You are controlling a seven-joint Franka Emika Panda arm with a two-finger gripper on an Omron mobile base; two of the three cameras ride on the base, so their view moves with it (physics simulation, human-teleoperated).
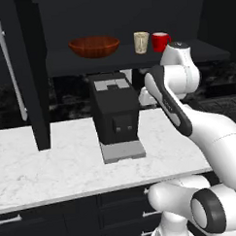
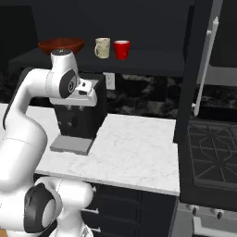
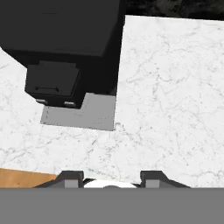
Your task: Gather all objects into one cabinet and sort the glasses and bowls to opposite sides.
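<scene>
The black wall cabinet (image 1: 136, 56) has its tall door (image 1: 33, 75) swung open, and the long pale bar handle (image 1: 10, 66) runs down the door. On the dark shelf inside sit three things in a row. The wide reddish-brown wooden bowl (image 1: 94, 46) is on the left side of the shelf. The cream-beige cup (image 1: 141, 42) stands to its right, a little apart from the bowl. The bright red mug (image 1: 161, 41) stands just beside the cream cup, on its right. Below the shelf, a big black coffee machine (image 1: 115, 110) sits on the white marble surface (image 1: 54, 166), with its flat grey tray (image 1: 122, 151) at the front. The white robot arm (image 1: 182, 102) bends up in front of the cabinet, to the right of the coffee machine. The gripper (image 3: 112, 177) hangs over the white surface and looks down on it, with the coffee machine near it. Its two dark finger tips (image 3: 70, 177) are set wide apart and there is nothing between them.
</scene>
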